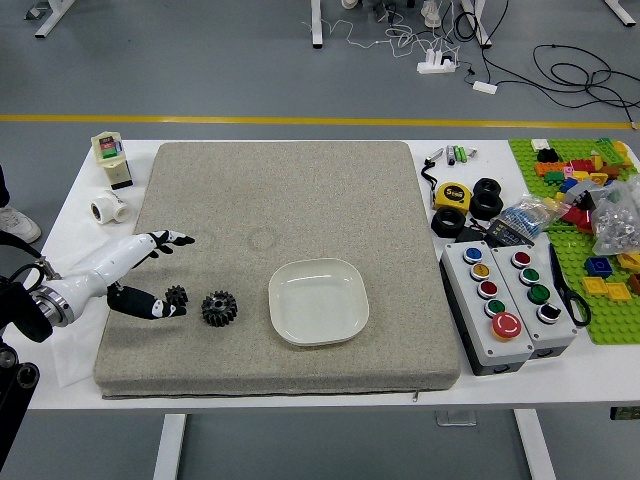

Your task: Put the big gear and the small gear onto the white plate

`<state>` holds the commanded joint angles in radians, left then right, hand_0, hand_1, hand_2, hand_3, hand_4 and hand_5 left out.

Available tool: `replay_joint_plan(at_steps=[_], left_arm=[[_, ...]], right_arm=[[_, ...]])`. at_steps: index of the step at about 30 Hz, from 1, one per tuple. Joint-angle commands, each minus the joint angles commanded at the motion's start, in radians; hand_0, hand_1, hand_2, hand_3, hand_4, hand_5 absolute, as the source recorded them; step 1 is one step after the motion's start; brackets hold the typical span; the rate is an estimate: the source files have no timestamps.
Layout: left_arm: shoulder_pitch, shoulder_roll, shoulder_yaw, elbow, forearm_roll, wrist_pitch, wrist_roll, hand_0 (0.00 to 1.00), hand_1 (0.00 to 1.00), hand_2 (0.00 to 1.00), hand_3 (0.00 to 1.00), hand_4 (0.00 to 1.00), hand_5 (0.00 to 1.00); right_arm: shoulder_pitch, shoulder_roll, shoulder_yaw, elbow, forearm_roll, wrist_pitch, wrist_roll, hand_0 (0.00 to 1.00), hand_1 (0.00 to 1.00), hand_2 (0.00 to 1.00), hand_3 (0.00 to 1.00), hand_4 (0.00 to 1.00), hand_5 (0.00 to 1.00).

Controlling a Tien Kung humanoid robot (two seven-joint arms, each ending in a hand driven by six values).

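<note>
My left robot hand [116,262] is released, its digits parted, one set stretched forward over the grey mat [280,200] and the other lower, its tip right by the small gear [176,296]; I grasp nothing. Just beyond, the big gear [219,309] sits on the mat. Farther to the right lies the white plate [319,302], with neither gear on it. Both placements remain; I judge I am lining up for the small gear first.
</note>
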<state>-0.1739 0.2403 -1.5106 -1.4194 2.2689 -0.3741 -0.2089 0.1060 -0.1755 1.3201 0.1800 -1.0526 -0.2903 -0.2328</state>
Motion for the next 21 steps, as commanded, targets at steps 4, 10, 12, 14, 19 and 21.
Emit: replay_joint_plan(at_steps=[4, 10, 12, 14, 19, 21], left_arm=[[-0.011, 0.009, 0.023, 0.021, 0.000, 0.020, -0.002, 0.617, 0.704, 0.804, 0.822, 0.912, 0.054], [-0.025, 0.017, 0.063, 0.048, 0.000, 0.029, -0.002, 0.587, 0.686, 0.777, 0.813, 0.882, 0.033], [-0.025, 0.018, 0.070, 0.054, 0.000, 0.025, -0.001, 0.587, 0.686, 0.777, 0.813, 0.882, 0.033], [-0.024, 0.019, 0.075, 0.059, 0.000, 0.022, -0.001, 0.570, 0.686, 0.774, 0.809, 0.865, 0.022], [-0.026, 0.022, 0.089, 0.078, 0.000, 0.023, 0.000, 0.570, 0.686, 0.774, 0.809, 0.865, 0.022], [-0.027, 0.021, 0.092, 0.087, 0.000, 0.031, 0.002, 0.521, 0.660, 0.743, 0.772, 0.789, 0.002]], right_arm=[[0.001, 0.000, -0.001, 0.000, 0.002, 0.000, 0.000, 0.607, 0.612, 0.703, 0.572, 0.772, 0.720], [0.003, 0.000, -0.002, 0.000, 0.001, 0.000, -0.001, 0.608, 0.612, 0.703, 0.571, 0.771, 0.720], [0.003, 0.000, -0.003, 0.000, 0.001, 0.000, -0.001, 0.608, 0.612, 0.703, 0.571, 0.771, 0.720], [0.004, 0.000, -0.003, 0.000, 0.001, 0.000, -0.002, 0.608, 0.612, 0.703, 0.572, 0.771, 0.720], [0.003, 0.000, -0.004, 0.000, 0.001, 0.000, -0.002, 0.608, 0.612, 0.703, 0.572, 0.771, 0.720], [0.003, 0.000, -0.004, 0.000, 0.001, 0.000, -0.002, 0.609, 0.612, 0.703, 0.572, 0.771, 0.720]])
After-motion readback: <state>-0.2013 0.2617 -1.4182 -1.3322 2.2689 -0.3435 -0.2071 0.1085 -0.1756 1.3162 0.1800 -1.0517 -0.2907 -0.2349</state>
